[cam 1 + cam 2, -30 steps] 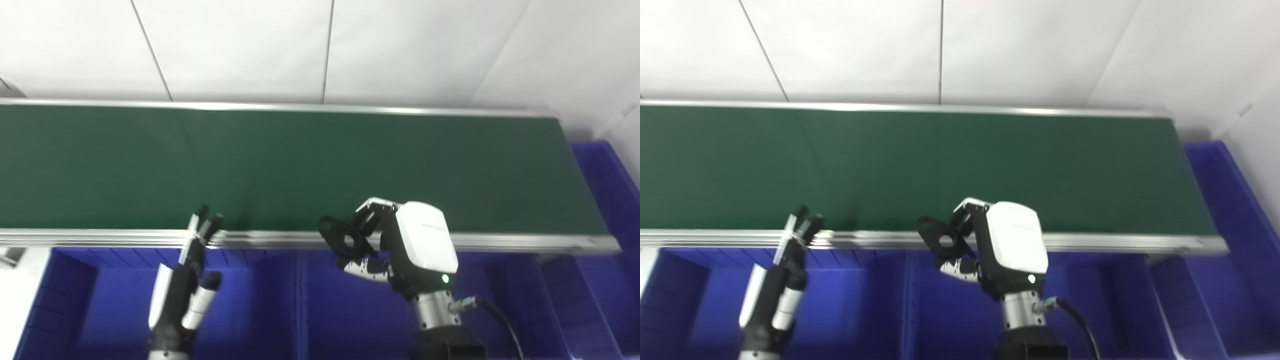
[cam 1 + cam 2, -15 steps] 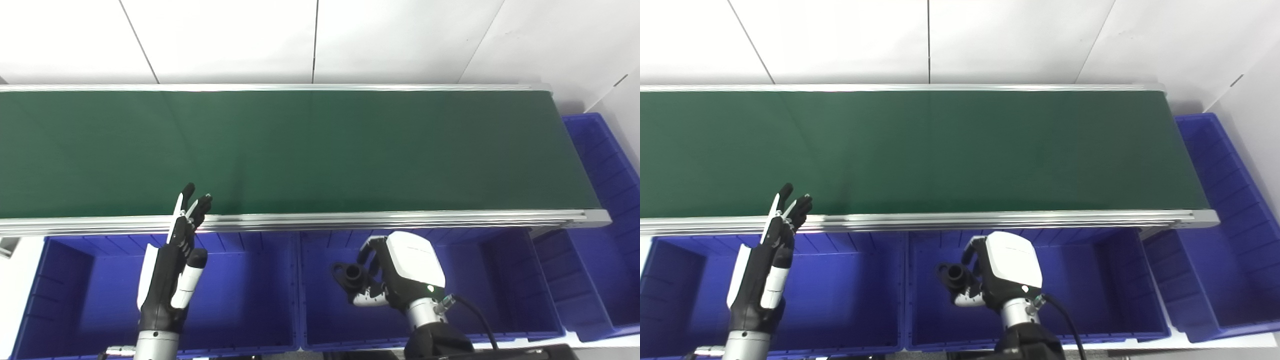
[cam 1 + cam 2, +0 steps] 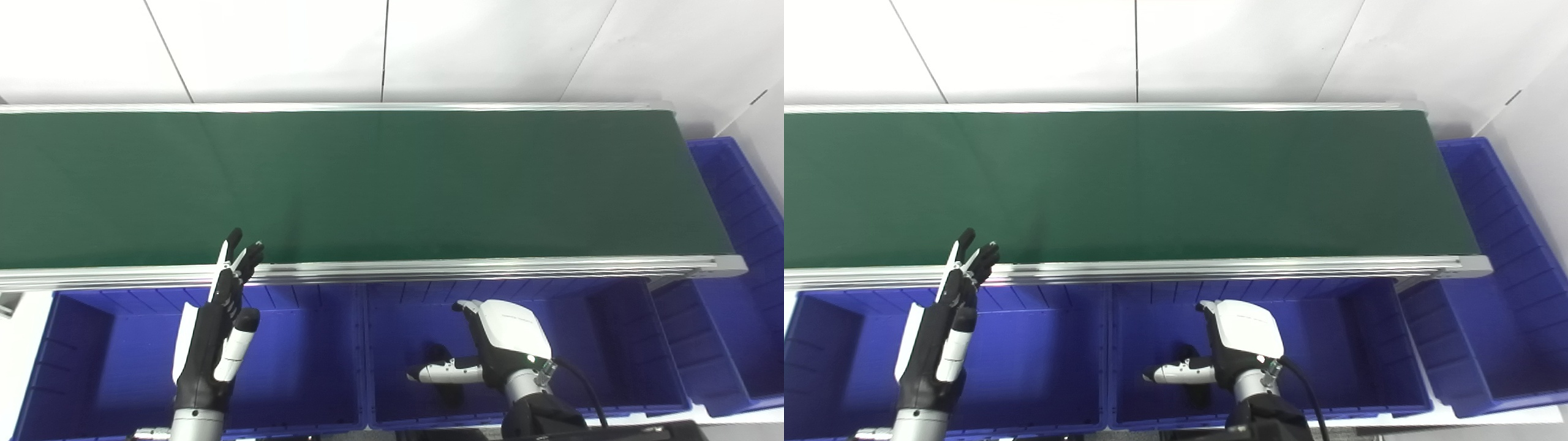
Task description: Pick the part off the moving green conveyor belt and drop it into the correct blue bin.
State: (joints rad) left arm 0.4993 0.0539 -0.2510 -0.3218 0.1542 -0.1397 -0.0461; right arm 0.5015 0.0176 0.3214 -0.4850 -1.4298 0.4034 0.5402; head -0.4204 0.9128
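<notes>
The green conveyor belt point(image 3: 367, 184) runs across the view with no part on it. My right hand point(image 3: 499, 346) hovers inside the middle blue bin point(image 3: 600, 331), open, with its thumb point(image 3: 444, 372) stretched to the left and nothing in its grasp. A black part point(image 3: 436, 354) shows as a dark shape on the bin floor just beyond that thumb, partly hidden by it. My left hand point(image 3: 211, 343) stands upright over the left blue bin point(image 3: 104, 343), open, its fingertips reaching the belt's front rail.
A silver rail point(image 3: 490, 266) edges the belt's near side, above the row of bins. A further blue bin point(image 3: 735, 202) stands at the belt's right end. White wall panels rise behind the belt.
The right hand carried the black part down from the belt's front rail into the middle bin, then spread open and let it go. The camera tilted down. The left hand barely moved.
</notes>
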